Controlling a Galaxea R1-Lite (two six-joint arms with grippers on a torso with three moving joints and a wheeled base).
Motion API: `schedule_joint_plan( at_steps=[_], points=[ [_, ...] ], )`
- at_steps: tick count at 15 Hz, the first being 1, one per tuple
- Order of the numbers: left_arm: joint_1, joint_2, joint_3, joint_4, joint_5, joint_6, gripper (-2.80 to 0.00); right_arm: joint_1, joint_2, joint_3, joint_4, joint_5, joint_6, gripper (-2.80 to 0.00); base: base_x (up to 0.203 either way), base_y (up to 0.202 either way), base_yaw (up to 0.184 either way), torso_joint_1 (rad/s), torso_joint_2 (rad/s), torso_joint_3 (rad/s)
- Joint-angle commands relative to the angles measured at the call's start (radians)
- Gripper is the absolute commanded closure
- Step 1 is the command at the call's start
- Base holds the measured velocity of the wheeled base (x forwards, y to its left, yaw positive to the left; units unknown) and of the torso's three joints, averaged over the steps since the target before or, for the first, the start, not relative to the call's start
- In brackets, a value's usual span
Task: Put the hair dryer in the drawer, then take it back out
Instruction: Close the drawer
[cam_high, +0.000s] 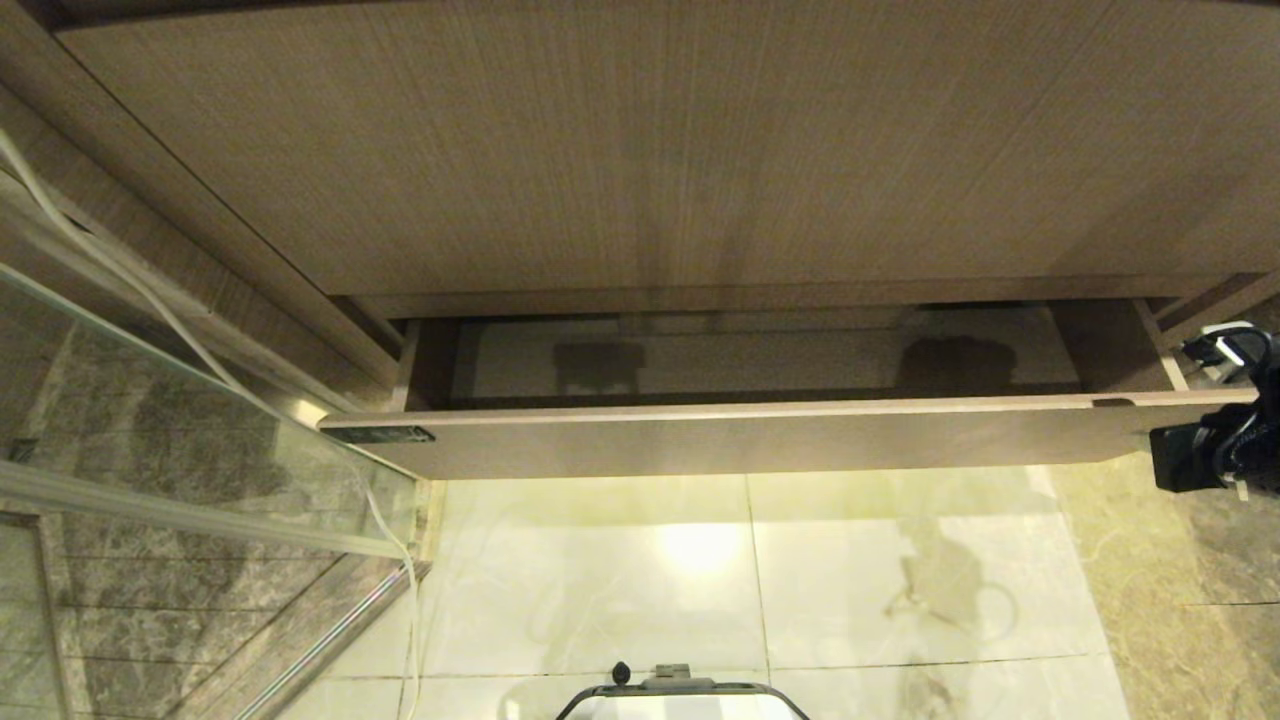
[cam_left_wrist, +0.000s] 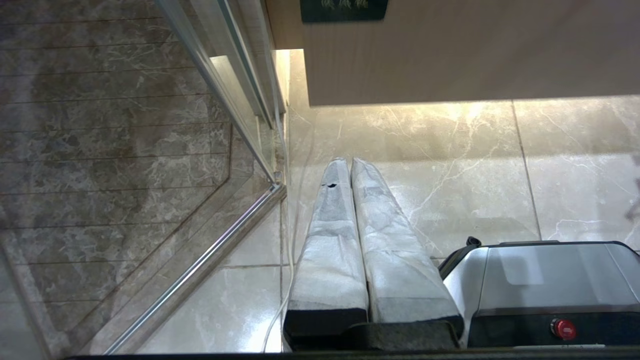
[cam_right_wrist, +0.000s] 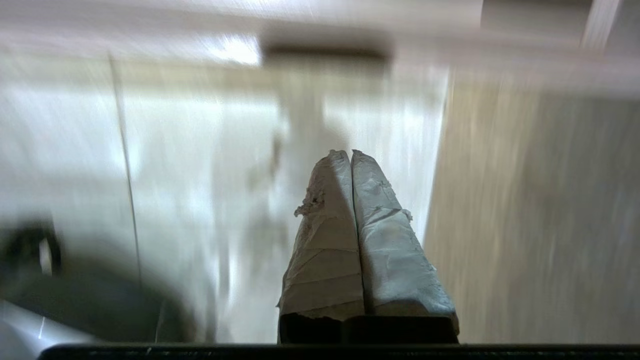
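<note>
Drawer (cam_high: 760, 440): we find it pulled partly out beneath the wood-grain vanity front (cam_high: 650, 150), its far end just beside our right pincer (cam_right_wrist: 350, 155). Right pincer: taped fingers (cam_right_wrist: 325, 250) pressed together, holding nothing, above pale floor tiles (cam_high: 700, 570). Left pincer (cam_left_wrist: 349, 162): fingers likewise together and empty, hanging over the tiles, the glass shower screen (cam_left_wrist: 230, 90) to one side and the robot's base (cam_left_wrist: 545, 280) to the other. Hair dryer: not seen by us in any view.
</note>
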Motion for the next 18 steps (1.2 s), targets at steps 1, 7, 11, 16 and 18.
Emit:
schedule_joint_plan(
  at_steps=[1, 7, 11, 16, 18],
  points=[
    [0.000, 0.000, 0.001, 0.000, 0.000, 0.000, 0.00, 0.013, 0.007, -0.004, -0.085, 0.046, -0.001, 0.00, 0.000, 0.000, 0.000, 0.000, 0.00, 0.000],
    [0.000, 0.000, 0.001, 0.000, 0.000, 0.000, 0.00, 0.016, 0.057, -0.004, -0.177, 0.054, -0.026, 0.00, 0.000, 0.000, 0.000, 0.000, 0.00, 0.000],
    [0.000, 0.000, 0.001, 0.000, 0.000, 0.000, 0.00, 0.021, 0.123, -0.040, -0.258, 0.054, -0.052, 0.00, 0.000, 0.000, 0.000, 0.000, 0.00, 0.000],
    [0.000, 0.000, 0.001, 0.000, 0.000, 0.000, 0.00, 0.021, 0.242, -0.063, -0.481, 0.054, -0.053, 0.00, 0.000, 0.000, 0.000, 0.000, 0.00, 0.000],
    [0.000, 0.000, 0.001, 0.000, 0.000, 0.000, 0.00, 0.021, 0.272, -0.074, -0.566, 0.053, -0.047, 0.00, 0.000, 0.000, 0.000, 0.000, 0.00, 0.000]
  ],
)
